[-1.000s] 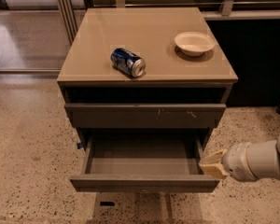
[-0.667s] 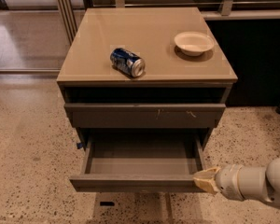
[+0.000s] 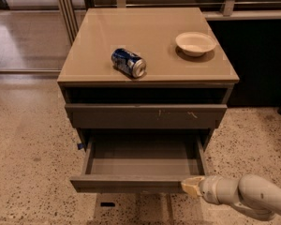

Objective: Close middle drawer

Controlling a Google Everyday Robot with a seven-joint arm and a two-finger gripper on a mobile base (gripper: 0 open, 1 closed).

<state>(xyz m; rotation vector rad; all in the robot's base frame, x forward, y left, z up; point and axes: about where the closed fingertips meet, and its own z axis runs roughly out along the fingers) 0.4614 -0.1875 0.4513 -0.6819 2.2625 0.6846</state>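
The tool (image 3: pixel 192 187) (open/shut: can't tell) has slid from the rt side of the middle drawer (image 3: pixel 126 183) to its front rt corner; it's still pulled fully out, so push-in prob. starts next.

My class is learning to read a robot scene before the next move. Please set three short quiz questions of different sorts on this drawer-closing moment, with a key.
1. Fill the gap: on the cabinet top, apart from the bowl, the blue can lies on its ____.
2. True or false: the middle drawer is fully shut.
3. Where is the gripper? A) above the cabinet top; B) at the right end of the drawer's front; C) inside the drawer.
Key: 1 side; 2 false; 3 B.
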